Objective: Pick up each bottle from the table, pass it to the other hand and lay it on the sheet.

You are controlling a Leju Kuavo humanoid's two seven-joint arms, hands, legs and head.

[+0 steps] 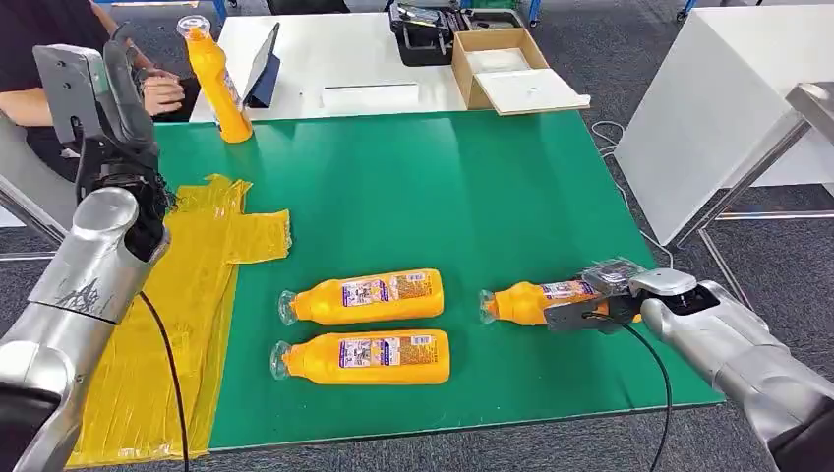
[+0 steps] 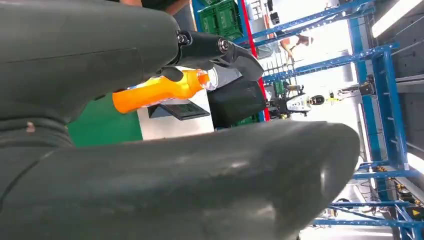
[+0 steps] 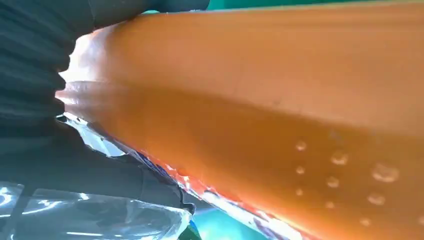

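Note:
Three orange bottles lie on the green mat (image 1: 443, 187): two side by side in the middle (image 1: 364, 297) (image 1: 364, 357), and a third bottle (image 1: 531, 301) to the right. My right hand (image 1: 608, 298) grips that third bottle at its base end; its orange body (image 3: 280, 100) sits close against the hand in the right wrist view. A fourth bottle (image 1: 216, 84) stands upright at the mat's far left corner, also seen as the bottle (image 2: 160, 91) past my fingers. My left hand (image 1: 123, 103) is raised above the yellow sheet (image 1: 177, 324), apart from that bottle, fingers spread, empty.
A person (image 1: 39, 49) sits at the far left, a hand (image 1: 162, 94) near the upright bottle. Behind the mat on a white table are a tablet (image 1: 262, 65), a black case (image 1: 423, 34) and a cardboard box (image 1: 497, 64). Another white table (image 1: 728, 118) stands at right.

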